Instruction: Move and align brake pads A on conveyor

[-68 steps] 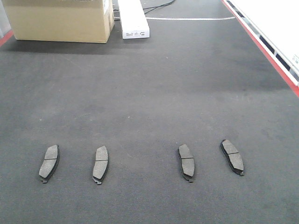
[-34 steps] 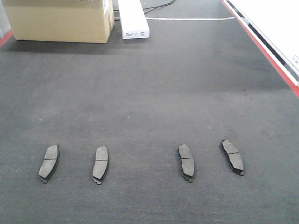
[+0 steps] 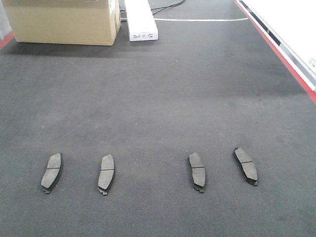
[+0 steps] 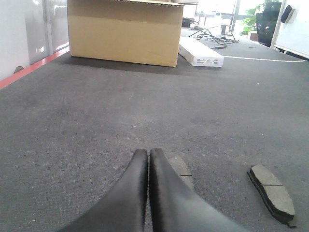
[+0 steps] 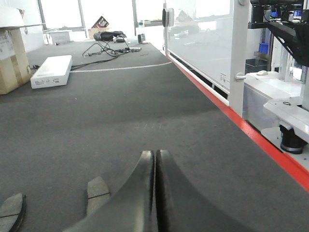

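Four dark grey brake pads lie in a row on the charcoal conveyor (image 3: 158, 98) near the front edge: far left (image 3: 52, 172), left-middle (image 3: 106, 173), right-middle (image 3: 197, 171) and far right (image 3: 245, 165). Each lies lengthwise front to back, with the outer ones slightly tilted. No gripper shows in the front view. My left gripper (image 4: 148, 152) is shut and empty, well above the belt. One pad (image 4: 182, 169) is partly hidden behind its right finger and another pad (image 4: 271, 192) lies to the right. My right gripper (image 5: 155, 152) is shut and empty, with one pad (image 5: 98, 191) just to its left and another pad (image 5: 10, 210) further left.
A cardboard box (image 3: 64, 22) and a white flat box (image 3: 140, 19) stand at the far left of the belt. A red edge stripe (image 3: 279, 52) runs along the right side, with a white panel (image 5: 203, 38) beyond it. Cables (image 5: 108, 46) lie far back.
The four pads lie where they were. Only the dark marks on the strip beyond the red edge have shifted.
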You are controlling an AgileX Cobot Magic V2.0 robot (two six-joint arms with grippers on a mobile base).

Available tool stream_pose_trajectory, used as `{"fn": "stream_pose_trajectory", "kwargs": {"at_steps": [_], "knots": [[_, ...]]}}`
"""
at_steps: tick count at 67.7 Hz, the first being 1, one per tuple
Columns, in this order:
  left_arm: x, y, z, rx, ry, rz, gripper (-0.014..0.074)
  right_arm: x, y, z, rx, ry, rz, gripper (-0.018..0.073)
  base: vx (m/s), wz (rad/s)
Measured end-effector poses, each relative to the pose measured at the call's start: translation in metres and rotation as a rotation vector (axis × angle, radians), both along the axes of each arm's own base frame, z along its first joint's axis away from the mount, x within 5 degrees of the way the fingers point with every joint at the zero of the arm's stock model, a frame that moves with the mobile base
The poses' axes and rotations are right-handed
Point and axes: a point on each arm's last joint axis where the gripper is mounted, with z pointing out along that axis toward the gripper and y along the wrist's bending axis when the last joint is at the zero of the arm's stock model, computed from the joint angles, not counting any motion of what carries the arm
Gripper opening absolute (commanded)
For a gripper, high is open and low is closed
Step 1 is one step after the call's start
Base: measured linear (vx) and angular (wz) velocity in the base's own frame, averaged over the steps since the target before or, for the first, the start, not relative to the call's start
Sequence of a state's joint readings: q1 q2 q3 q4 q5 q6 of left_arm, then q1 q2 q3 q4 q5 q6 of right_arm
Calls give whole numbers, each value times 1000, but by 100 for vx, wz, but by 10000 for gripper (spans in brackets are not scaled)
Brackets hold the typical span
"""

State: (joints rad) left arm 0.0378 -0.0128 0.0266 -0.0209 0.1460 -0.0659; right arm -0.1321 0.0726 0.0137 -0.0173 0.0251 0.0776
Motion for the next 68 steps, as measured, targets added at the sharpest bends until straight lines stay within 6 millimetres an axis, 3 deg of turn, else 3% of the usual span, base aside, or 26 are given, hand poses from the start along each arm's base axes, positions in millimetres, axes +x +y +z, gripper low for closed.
{"fn": "stream_pose_trajectory", "kwargs": {"at_steps": [17,33,68], "knots": [[0,0,0,0,0,0,-6,-6,1,-2,26,-54,7,-11,0,0],[0,0,0,0,0,0,-6,-5,10,-2,-5,-42,163,-11,0,0],[0,0,0,1,0,0,-6,-5,10,-3,-29,-34,159,-11,0,0]]}}
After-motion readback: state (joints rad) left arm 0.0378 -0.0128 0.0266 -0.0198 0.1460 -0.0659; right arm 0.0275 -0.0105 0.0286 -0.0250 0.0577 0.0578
